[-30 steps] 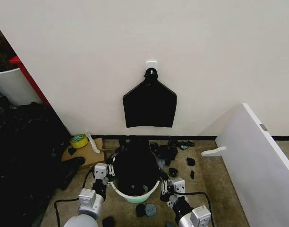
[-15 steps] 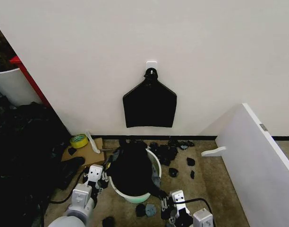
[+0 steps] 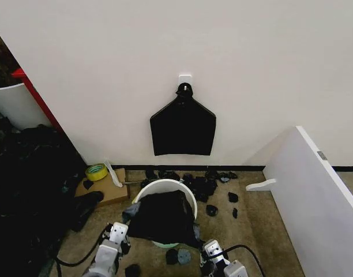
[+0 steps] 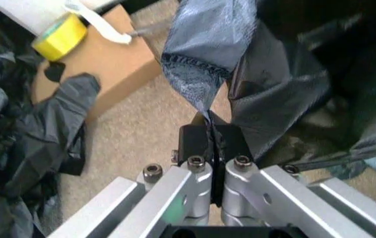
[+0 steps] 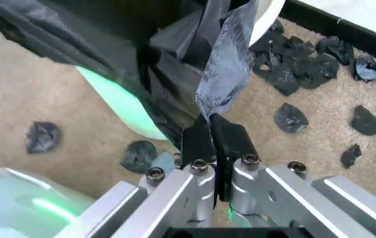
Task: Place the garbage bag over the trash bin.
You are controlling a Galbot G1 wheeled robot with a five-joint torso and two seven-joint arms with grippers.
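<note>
Garbage bag draped over trash bin's near rim, far rim bare — left gripper and right gripper each pinching a corner — likely slip or tear if overstretched.

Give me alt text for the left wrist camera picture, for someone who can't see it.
The left end effector is shut on a stretched corner of the garbage bag above beige carpet. Beyond it, a roll of yellow tape sits on a cardboard piece.
</note>
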